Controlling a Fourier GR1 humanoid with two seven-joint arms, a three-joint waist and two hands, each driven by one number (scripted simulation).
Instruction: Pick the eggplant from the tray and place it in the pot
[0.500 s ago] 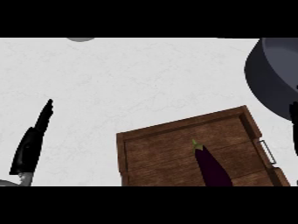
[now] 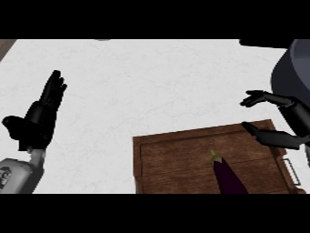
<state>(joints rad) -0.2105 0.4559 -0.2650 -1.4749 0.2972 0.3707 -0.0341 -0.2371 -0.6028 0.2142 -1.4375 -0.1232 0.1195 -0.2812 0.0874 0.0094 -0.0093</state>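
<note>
Two black hands show above the white counter (image 2: 150, 86). On the right, the right hand (image 2: 298, 123) hangs over the far right corner of the wooden tray (image 2: 177, 154), its fingers (image 2: 258, 98) and thumb (image 2: 268, 135) spread apart in a wide, slightly hooked gape with nothing between them. It is near the eggplant (image 2: 230, 178) but clear of it. That dark purple eggplant lies inside the tray, green stem pointing away from the robot, its lower end cut off by the view's edge. Just behind the right hand, the dark grey pot (image 2: 305, 68) sits at the view's upper right, only partly visible. At the left, the left hand (image 2: 40, 118) rests open with straight fingers pointing up, well apart from the tray, holding nothing.
</note>
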